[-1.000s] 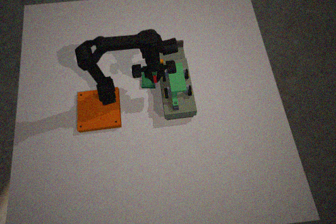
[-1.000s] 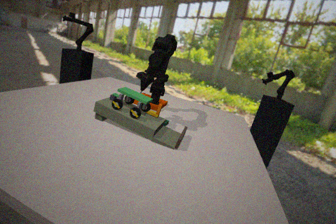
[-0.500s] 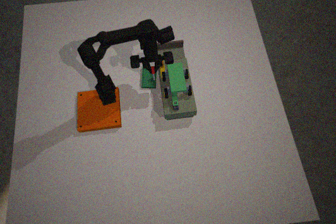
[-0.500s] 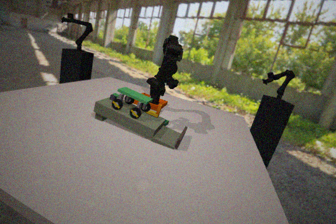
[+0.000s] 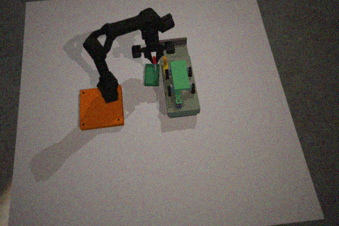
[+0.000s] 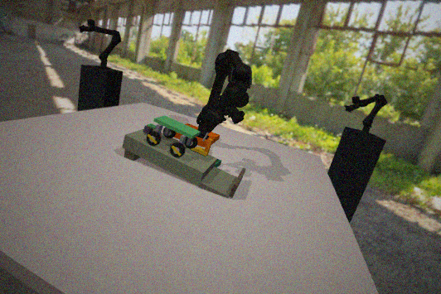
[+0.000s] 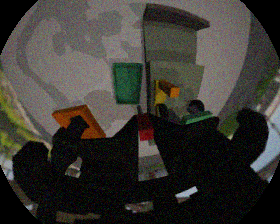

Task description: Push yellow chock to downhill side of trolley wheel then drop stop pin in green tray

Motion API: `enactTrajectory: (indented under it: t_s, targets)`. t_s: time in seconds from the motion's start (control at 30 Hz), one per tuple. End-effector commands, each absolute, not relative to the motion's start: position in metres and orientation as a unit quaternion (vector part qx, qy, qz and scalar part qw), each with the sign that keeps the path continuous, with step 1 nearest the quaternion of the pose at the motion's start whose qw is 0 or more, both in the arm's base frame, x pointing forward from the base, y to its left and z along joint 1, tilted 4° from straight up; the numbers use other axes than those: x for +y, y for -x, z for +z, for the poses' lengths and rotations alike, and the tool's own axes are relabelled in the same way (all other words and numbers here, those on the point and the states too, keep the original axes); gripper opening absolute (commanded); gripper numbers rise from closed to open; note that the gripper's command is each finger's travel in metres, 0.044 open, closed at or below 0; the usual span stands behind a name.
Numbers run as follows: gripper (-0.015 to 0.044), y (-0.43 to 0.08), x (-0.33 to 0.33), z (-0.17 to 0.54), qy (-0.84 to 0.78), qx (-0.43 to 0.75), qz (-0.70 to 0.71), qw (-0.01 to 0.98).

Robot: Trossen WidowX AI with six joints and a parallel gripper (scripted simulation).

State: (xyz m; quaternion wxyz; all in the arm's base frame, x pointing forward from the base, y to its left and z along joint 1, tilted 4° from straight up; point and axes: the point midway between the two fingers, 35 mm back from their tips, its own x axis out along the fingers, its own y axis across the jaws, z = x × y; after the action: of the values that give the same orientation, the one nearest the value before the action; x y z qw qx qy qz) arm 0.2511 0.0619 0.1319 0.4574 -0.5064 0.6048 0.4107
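My gripper (image 5: 154, 61) (image 7: 141, 116) is shut on the red-headed stop pin (image 5: 154, 60) (image 7: 145, 127) and holds it above the far end of the green tray (image 5: 151, 74) (image 7: 127, 83). The trolley (image 5: 179, 74) (image 6: 176, 126), with a green deck and black wheels, stands on the grey-green ramp (image 5: 185, 106) (image 6: 166, 157). The yellow chock (image 5: 165, 65) (image 7: 163, 91) with its orange handle sits on the ramp against the trolley's wheel on the tray side. In the exterior view the gripper is in sight just right of the trolley.
The arm's orange base plate (image 5: 100, 109) (image 7: 81, 121) lies left of the tray. Two dark pedestals (image 6: 99, 86) (image 6: 354, 166) with small arms stand beyond the table edges.
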Motion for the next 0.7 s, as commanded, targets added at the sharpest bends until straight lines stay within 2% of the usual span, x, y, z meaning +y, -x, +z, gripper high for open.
enactTrajectory:
  t_s: [0.0,0.67]
  targets:
    - [0.0000,-0.2523,0.0644,0.1335,0.518,0.587,0.431,0.449]
    - [0.0000,-0.2508,0.0598,0.1335,0.617,0.393,0.602,0.321]
